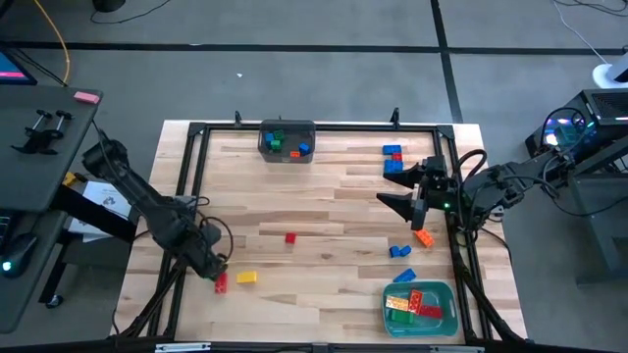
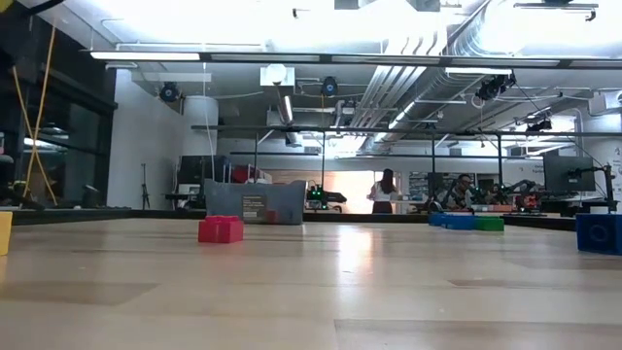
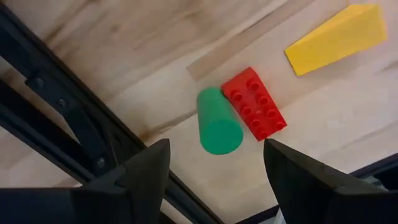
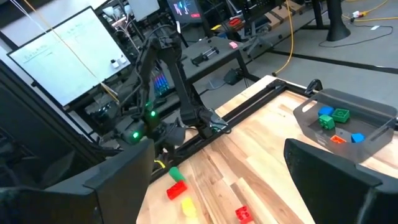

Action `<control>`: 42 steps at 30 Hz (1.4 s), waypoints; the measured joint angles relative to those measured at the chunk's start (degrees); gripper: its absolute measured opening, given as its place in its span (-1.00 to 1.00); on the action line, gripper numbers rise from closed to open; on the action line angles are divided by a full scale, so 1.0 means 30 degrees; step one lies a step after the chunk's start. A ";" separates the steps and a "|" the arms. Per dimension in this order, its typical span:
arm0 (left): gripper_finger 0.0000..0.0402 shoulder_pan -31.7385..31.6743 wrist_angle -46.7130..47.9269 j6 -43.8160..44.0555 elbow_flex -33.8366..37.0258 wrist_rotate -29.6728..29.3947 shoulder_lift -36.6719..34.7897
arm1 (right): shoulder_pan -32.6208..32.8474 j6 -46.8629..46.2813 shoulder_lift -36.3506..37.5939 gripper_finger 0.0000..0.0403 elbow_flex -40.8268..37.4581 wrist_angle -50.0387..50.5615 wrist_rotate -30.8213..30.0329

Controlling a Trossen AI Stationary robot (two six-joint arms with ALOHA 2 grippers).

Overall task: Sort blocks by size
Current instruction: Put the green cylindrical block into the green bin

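My left gripper [image 1: 216, 267] hangs open near the table's front left corner. It is just above a green cylinder [image 3: 219, 122], a long red brick [image 3: 255, 103] and a yellow wedge block [image 3: 336, 37], which all lie on the wood; the fingers touch none of them. My right gripper [image 1: 394, 189] is open and empty above the table's right side. Near it lie blue and red bricks [image 1: 392, 153], an orange brick [image 1: 423, 236] and two blue bricks [image 1: 399, 251]. A small red brick [image 1: 290, 237] lies mid-table.
A dark grey bin [image 1: 287, 140] with several bricks stands at the far edge. A teal tray [image 1: 446, 294] with several bricks stands at the front right. A black metal frame [image 1: 182, 176] runs around the table. People show far off in the room [image 2: 387, 190].
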State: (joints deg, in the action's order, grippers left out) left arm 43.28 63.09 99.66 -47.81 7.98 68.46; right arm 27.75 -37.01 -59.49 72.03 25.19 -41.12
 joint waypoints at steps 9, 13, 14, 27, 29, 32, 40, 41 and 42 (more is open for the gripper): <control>0.20 0.0817 -0.0372 0.0032 -0.0007 0.0330 0.2472 | 0.0000 0.0003 0.0004 0.75 0.0000 0.0160 -0.0011; 0.20 0.0824 -0.1525 -0.0502 -0.0007 0.0328 0.3149 | 0.0000 0.0004 0.0004 0.75 0.0000 0.0164 -0.0015; 0.20 0.0824 -0.1707 -0.0601 -0.0007 0.0309 0.3278 | 0.0000 0.0007 -0.0002 0.75 0.0000 0.0167 -0.0015; 0.10 0.0824 -0.1879 -0.0972 -0.0007 0.0337 0.4178 | 0.0000 0.0007 -0.0003 0.75 0.0000 0.0248 -0.0073; 0.02 0.0824 -0.1915 -0.0962 0.0049 0.0337 0.4178 | 0.0000 0.0007 0.0004 0.75 0.0000 0.0248 -0.0073; -0.10 0.0846 -0.1938 -0.1187 0.0073 0.0233 0.4178 | 0.0000 0.0007 0.0004 0.75 0.0000 0.0253 -0.0073; -0.45 0.0839 -0.2064 -0.1708 0.0066 0.0169 0.4164 | 0.0000 0.0000 0.0003 0.75 0.0000 0.0298 -0.0066; -0.48 0.0839 -0.2081 -0.1856 0.0064 0.0174 0.4164 | -0.0003 0.0003 0.0000 0.75 0.0000 0.0309 -0.0066; -0.50 0.0839 -0.2076 -0.1958 0.0051 0.0177 0.4154 | 0.0000 0.0000 -0.0004 0.75 0.0000 0.0350 -0.0066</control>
State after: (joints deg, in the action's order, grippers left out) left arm 45.80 56.86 93.78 -47.66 8.51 80.92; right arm 27.75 -37.01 -59.51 72.03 26.24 -41.32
